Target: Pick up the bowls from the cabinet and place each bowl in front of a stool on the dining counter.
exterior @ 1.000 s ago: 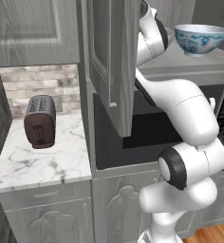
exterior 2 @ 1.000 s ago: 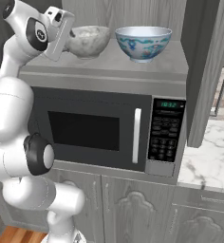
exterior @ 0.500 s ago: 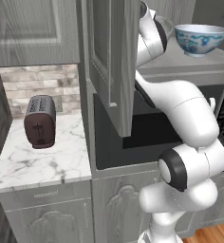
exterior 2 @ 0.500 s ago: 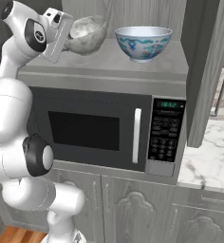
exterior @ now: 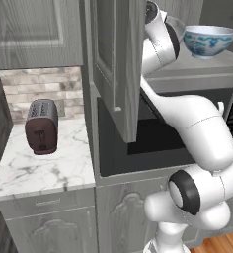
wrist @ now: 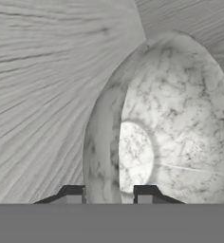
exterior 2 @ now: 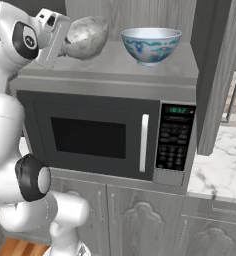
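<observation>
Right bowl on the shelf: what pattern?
White bowl painted with blue-teal and red motifs; clearest in the right base view.

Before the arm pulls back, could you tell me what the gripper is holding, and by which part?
The grey marbled bowl, held by its rim, one jaw inside and one outside.

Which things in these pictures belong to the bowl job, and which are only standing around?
Belong to the job:
- marbled bowl, tilted, its rim between the pincer fingers
- painted bowl, upright on the shelf
- cabinet shelf
- open cabinet door

Only standing around:
- microwave
- toaster
- marble worktop
</observation>
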